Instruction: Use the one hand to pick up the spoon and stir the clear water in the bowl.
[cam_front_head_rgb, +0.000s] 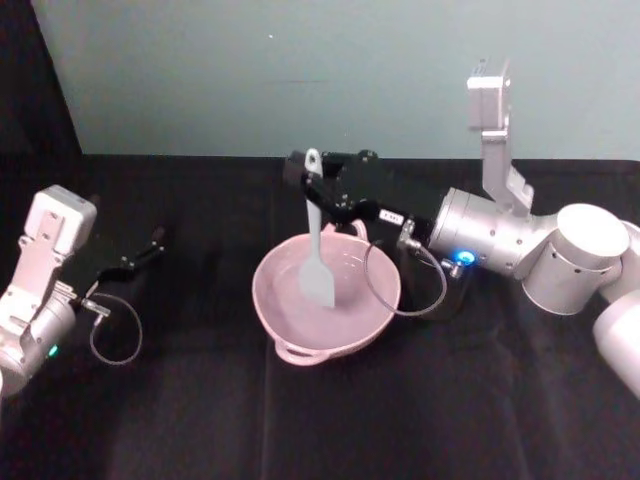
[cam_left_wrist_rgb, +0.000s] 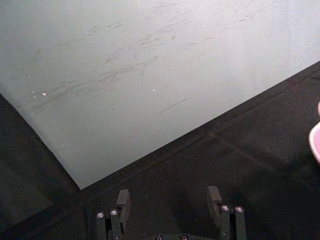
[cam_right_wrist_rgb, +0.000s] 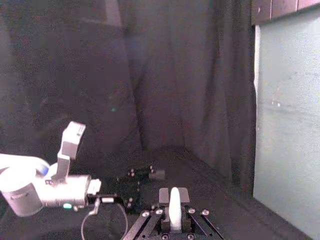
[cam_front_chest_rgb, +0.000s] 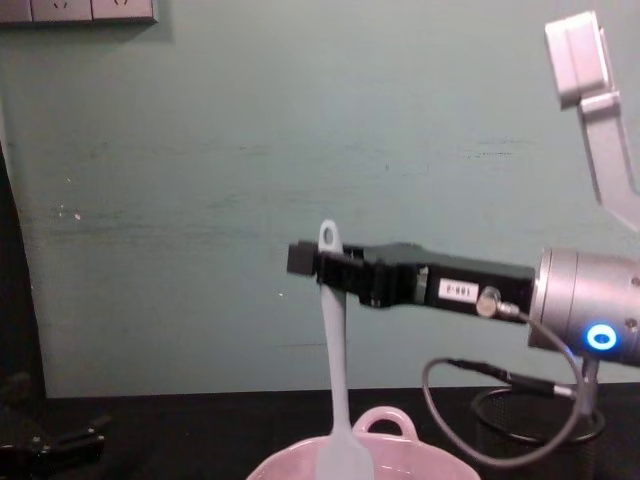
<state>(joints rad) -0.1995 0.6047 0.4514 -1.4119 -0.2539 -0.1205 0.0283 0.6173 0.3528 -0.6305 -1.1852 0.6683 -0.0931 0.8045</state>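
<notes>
The left gripper (cam_front_head_rgb: 150, 247) lies parked on the black table (cam_front_head_rgb: 200, 420), well to the left of the bowl. Its fingers point toward the back wall. In the left wrist view the gripper (cam_left_wrist_rgb: 169, 200) has its fingers (cam_left_wrist_rgb: 122, 200) spread wide with only dark cloth between them, and a sliver of pink rim (cam_left_wrist_rgb: 316, 137) shows at the edge.

The bowl (cam_front_head_rgb: 300, 335) sits at the table's middle, with one loop handle on its near rim and another at the back. The water in it cannot be told from the glossy pink.

The spoon (cam_front_head_rgb: 316, 240) stands almost upright above the bowl, with its hole at the top and its broad blade down inside the bowl. Whether the blade touches the bottom cannot be told. In the chest view the spoon (cam_front_chest_rgb: 335, 370) hangs straight down into the bowl (cam_front_chest_rgb: 410, 465).

The right gripper (cam_front_head_rgb: 303, 175) reaches in level from the right, over the bowl's back rim. Its fingers are closed tight on the thin handle just under the hole. The right wrist view shows the handle (cam_right_wrist_rgb: 174, 210) pinched between the two pads of that gripper (cam_right_wrist_rgb: 174, 197). From the chest the same gripper (cam_front_chest_rgb: 312, 262) shows its white label and, farther right, the blue ring light.

A cable (cam_front_head_rgb: 372, 275) loops from the arm down over the bowl's right rim. A mesh cup (cam_front_chest_rgb: 510, 420) stands on the table to the right, under the arm.
</notes>
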